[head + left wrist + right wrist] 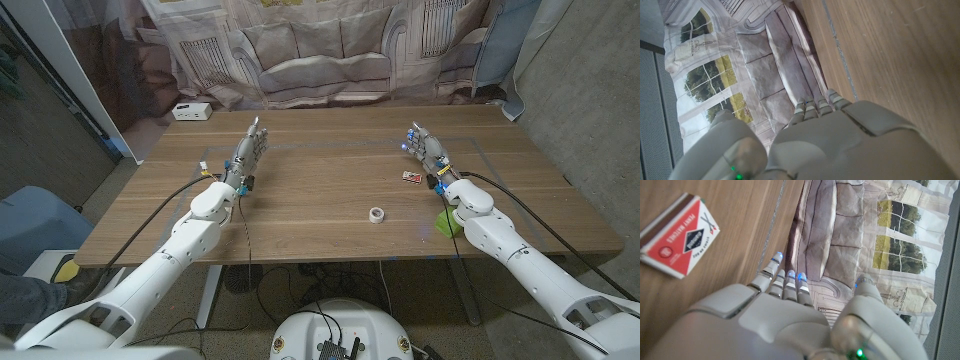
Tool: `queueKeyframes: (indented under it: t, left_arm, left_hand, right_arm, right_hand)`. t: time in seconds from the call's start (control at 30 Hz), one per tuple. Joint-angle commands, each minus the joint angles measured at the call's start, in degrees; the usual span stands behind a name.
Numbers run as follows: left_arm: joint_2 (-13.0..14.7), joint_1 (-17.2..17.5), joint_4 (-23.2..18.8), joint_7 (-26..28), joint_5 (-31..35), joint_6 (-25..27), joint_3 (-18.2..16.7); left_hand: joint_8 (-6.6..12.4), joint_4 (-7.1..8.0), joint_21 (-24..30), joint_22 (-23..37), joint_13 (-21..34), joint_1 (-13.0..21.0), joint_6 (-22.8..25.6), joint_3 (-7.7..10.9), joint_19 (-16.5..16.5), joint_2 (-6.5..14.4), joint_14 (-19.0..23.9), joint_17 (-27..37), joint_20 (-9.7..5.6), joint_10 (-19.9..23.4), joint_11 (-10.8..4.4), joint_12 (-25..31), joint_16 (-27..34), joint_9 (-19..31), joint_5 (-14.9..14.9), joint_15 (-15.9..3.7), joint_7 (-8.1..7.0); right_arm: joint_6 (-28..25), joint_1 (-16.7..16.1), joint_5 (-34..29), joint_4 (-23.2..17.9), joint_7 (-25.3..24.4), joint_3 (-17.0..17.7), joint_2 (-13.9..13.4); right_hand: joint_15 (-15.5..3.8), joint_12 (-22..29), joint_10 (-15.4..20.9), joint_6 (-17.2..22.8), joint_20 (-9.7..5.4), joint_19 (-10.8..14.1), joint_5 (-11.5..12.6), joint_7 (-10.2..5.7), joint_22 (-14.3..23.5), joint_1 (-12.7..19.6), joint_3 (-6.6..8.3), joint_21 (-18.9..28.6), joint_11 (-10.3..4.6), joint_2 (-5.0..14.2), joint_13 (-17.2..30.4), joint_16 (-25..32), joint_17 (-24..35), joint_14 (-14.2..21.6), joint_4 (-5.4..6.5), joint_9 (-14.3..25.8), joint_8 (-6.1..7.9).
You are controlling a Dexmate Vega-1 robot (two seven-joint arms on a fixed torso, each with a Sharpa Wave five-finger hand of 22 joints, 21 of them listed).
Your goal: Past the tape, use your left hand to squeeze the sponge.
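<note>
Left hand (247, 152) is over the table's (330, 235) far left part, fingers straight and extended toward the backdrop (300, 45), holding nothing. In the left wrist view the fingers (817, 107) lie side by side, thumb off to the side, pointing at the table's far edge.

Right hand (425, 147) mirrors it on the right side, fingers extended, empty. Fingertips (785, 275) glow blue in the right wrist view.

Matchbox (411, 177) lies flat just beside the right hand, on its inner side, not touching; red and white label visible (680, 235).

Tape (377, 214), a small white roll, sits nearer the robot than the right hand and inboard of it, well apart from the left hand.

Sponge (446, 222), green, sits by the right forearm, nearer the robot than the right hand, partly hidden by the arm. Far from the left hand, across the table.

White box (191, 111) sits at the far left corner, beyond the left hand.
</note>
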Motion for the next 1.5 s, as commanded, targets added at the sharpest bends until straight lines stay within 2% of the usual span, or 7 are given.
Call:
queueKeyframes:
  t: [0.03, 0.47, 0.67, 0.87, 1.2, 1.33, 1.5]
  left_arm:
    - [3.5, 3.5, -6.0, 4.8, 4.3, 0.0, -1.0]
    - [5.1, 4.3, -8.1, 5.8, 7.5, -0.6, -1.0]
    - [5.0, 5.3, -10.3, 7.3, 8.7, -1.3, -1.2]
    - [6.2, 6.6, -12.9, 9.6, 12.5, -0.8, -1.0]
    - [5.7, 6.1, -11.1, 7.2, 12.7, -3.8, -0.6]
    - [6.0, 8.4, -14.2, 10.3, 14.4, -2.3, -1.0]
    - [7.0, 11.7, -18.0, 13.3, 16.4, -1.8, -2.2]
  left_hand:
    - [0.82, -0.44, 0.2, 0.1, -0.1, 1.2, 0.6, 0.46, 0.7, 0.3, 1.1, 0.2, 0.74, 1.0, 0.25, 0.6, 0.6, 0.2, 0.2, 0.32, 0.42]
    - [1.54, -1.95, 0.6, 0.1, -0.8, 3.3, 3.2, 1.01, 4.3, 0.5, 4.9, 0.2, 0.74, 4.4, 0.25, 1.8, 1.4, 0.2, -0.3, 0.33, 0.96]
    - [1.97, -2.9, 0.9, 0.2, -1.1, 4.5, 5.6, 1.23, 7.2, 0.6, 7.9, 0.2, 0.59, 7.2, -0.24, 2.6, 1.8, 0.3, -0.7, -0.31, 0.47]
    - [2.27, -3.59, 1.3, 0.2, -1.2, 5.3, 7.8, 1.37, 9.7, 0.6, 11.0, 0.2, 0.79, 9.7, -0.45, 3.1, 2.2, 0.3, -0.9, -0.82, 0.16]
    - [2.6, -4.34, 1.5, 0.2, -1.2, 6.1, 10.4, 1.41, 12.4, 0.4, 13.6, 0.2, 0.8, 12.5, -0.18, 3.8, 2.3, 0.4, -1.2, -0.98, 0.53]
    - [2.66, -4.68, 1.8, 0.2, -1.2, 6.4, 11.5, 1.4, 14.2, 0.3, 15.0, 0.2, 1.11, 13.7, 0.04, 4.0, 2.4, 0.4, -1.3, -0.89, 0.74]
    - [2.71, -4.95, 1.9, 0.2, -1.2, 6.7, 12.4, 1.47, 15.2, 0.3, 16.2, 0.2, 0.99, 14.7, 0.25, 4.2, 2.5, 0.4, -1.3, -0.91, 0.82]
  right_arm:
    - [2.1, -1.4, -2.3, -1.1, -0.7, -1.2, 0.1]
    - [2.7, -1.4, -2.9, -1.3, 0.0, -1.3, -0.5]
    - [2.6, -1.8, -2.2, -1.7, 0.2, -0.5, -1.3]
    - [2.7, -2.5, -3.0, -3.2, -0.4, 0.3, -3.0]
    - [3.7, -3.3, -1.0, -3.2, 2.1, 1.5, -4.1]
    - [3.3, -2.4, -0.5, -1.8, 4.4, 1.6, -5.1]
    - [2.7, -2.5, -0.4, -2.4, 4.3, 1.6, -5.4]
  right_hand:
    - [-0.26, 0.0, 0.0, 0.3, -0.39, 0.2, 0.4, -0.22, 0.2, 0.7, 0.56, -0.1, 0.06, 0.16, 0.1, 0.2, 0.3, -0.4, 0.04, 0.1, 0.23]
    - [-0.11, -0.1, 0.1, 0.3, -0.37, 0.1, 0.4, -0.21, 0.2, 1.0, 0.62, -0.5, 0.2, 0.19, 0.1, 0.1, 0.2, -0.4, -0.18, 0.1, 0.21]
    - [-0.09, -0.1, 0.2, 0.5, -0.25, 0.1, 0.4, -0.23, 0.2, 1.1, 0.59, -0.7, 0.26, 0.17, 0.1, 0.0, 0.1, -0.3, -0.2, 0.1, 0.26]
    - [-0.11, -0.1, 0.3, 0.7, -0.18, -0.1, 0.3, -0.2, 0.2, 1.1, 0.56, -1.0, 0.35, 0.19, 0.1, -0.1, 0.1, -0.7, -0.2, 0.1, 0.31]
    - [0.0, -0.1, 0.6, 1.9, -0.05, -0.6, 0.3, -0.4, 0.2, 1.0, 0.4, -1.6, 0.19, 0.11, 0.1, -0.3, 0.1, -0.9, -0.15, 0.1, 0.66]
    - [0.04, -0.1, 0.7, 2.1, -0.02, -0.4, 0.3, -0.41, 0.2, 0.9, 0.37, -1.6, 0.16, 0.13, 0.1, -0.3, 0.1, -0.8, -0.13, 0.1, 0.7]
    - [0.1, -0.1, 0.8, 2.1, 0.02, -0.4, 0.3, -0.36, 0.3, 0.9, 0.37, -1.7, 0.19, 0.23, 0.1, -0.3, 0.1, -0.7, -0.08, 0.1, 0.68]
